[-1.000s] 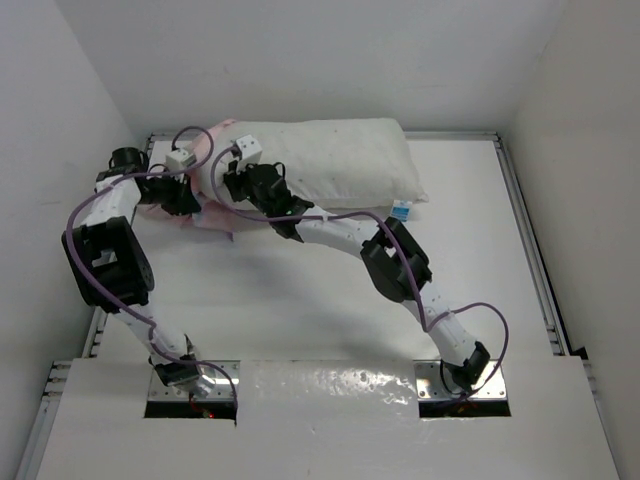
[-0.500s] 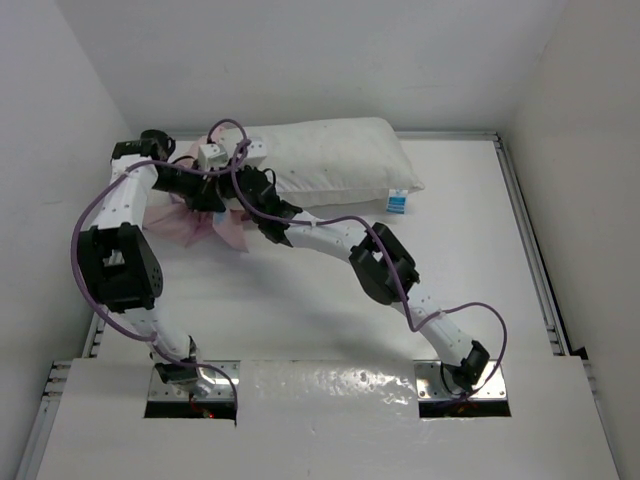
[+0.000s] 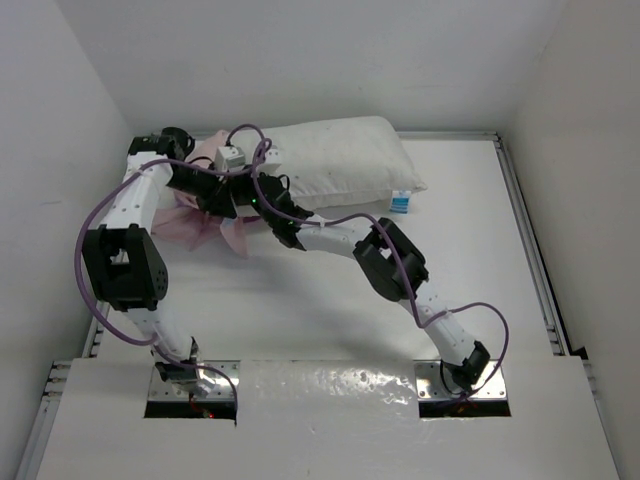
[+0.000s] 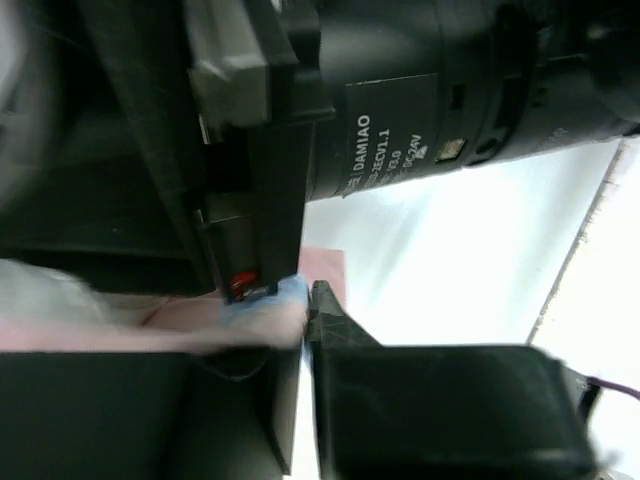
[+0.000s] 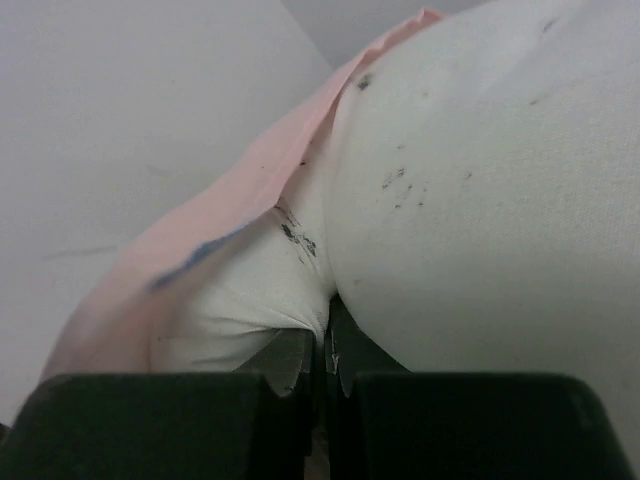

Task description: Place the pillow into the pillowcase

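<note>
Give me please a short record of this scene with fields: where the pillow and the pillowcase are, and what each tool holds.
pillow: lies along the far side of the table, blue tag at its right end
pillowcase: bunched at the pillow's left end, draped over that corner
left tool: shut on the pillowcase
right tool: shut on the pillow
progress: pillow mostly outside the case

A white tabletop [image 3: 330,310] sits inside a plain white enclosure, with a back wall [image 3: 320,60], a left wall [image 3: 50,200] and a right wall [image 3: 590,150] rising straight from its edges. Metal rails [image 3: 530,250] run along the sides. A glossy white panel [image 3: 330,420] with two rectangular cutouts [image 3: 190,405] covers the near edge. The light is even, and shadows are soft.
</note>
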{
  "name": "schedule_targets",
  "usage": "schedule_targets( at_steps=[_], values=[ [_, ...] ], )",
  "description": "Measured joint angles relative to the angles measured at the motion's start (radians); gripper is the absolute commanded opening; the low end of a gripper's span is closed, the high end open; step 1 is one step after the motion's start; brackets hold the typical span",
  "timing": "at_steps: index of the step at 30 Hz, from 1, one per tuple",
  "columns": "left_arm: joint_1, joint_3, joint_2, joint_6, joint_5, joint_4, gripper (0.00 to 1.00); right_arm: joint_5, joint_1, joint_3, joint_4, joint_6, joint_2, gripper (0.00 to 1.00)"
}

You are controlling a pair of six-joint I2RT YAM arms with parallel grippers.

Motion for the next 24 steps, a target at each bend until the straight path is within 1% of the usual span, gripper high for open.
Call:
schedule_targets(
  at_steps=[1, 2, 3, 7, 10, 13, 15, 16, 17, 20, 24],
  values=[
    [-0.002, 0.000, 0.000, -0.006, 0.001, -0.006, 0.14, -0.017, -0.001, -0.033, 0.021, 0.002, -0.012, 0.00],
    [-0.006, 0.000, 0.000, -0.016, 0.002, -0.016, 0.23, -0.034, -0.002, -0.072, 0.032, 0.002, -0.027, 0.00],
    [-0.010, 0.001, -0.002, -0.026, 0.004, -0.030, 0.26, -0.047, -0.002, -0.108, 0.042, 0.000, -0.041, 0.00],
    [-0.003, 0.026, -0.004, -0.057, 0.023, -0.058, 0.32, -0.105, 0.004, -0.251, 0.067, -0.029, -0.104, 0.00],
    [0.021, 0.078, -0.006, -0.076, 0.048, -0.055, 0.40, -0.131, 0.014, -0.304, 0.064, -0.062, -0.130, 0.00],
    [0.048, 0.126, -0.018, -0.096, 0.074, -0.056, 0.44, -0.150, 0.020, -0.317, 0.063, -0.090, -0.133, 0.00],
    [0.060, 0.160, -0.023, -0.114, 0.085, -0.049, 0.44, -0.159, 0.020, -0.321, 0.062, -0.098, -0.133, 0.00],
    [0.061, 0.166, -0.025, -0.137, 0.084, -0.031, 0.42, -0.161, 0.019, -0.321, 0.063, -0.099, -0.133, 0.00],
    [0.060, 0.166, -0.031, -0.179, 0.075, 0.005, 0.42, -0.162, 0.019, -0.321, 0.063, -0.099, -0.133, 0.00],
    [0.050, 0.142, -0.037, -0.307, -0.017, 0.132, 0.45, -0.166, 0.019, -0.321, 0.063, -0.099, -0.133, 0.00],
    [0.029, 0.066, -0.027, -0.464, -0.192, 0.304, 0.44, -0.169, 0.018, -0.322, 0.064, -0.099, -0.133, 0.00]
  ],
)
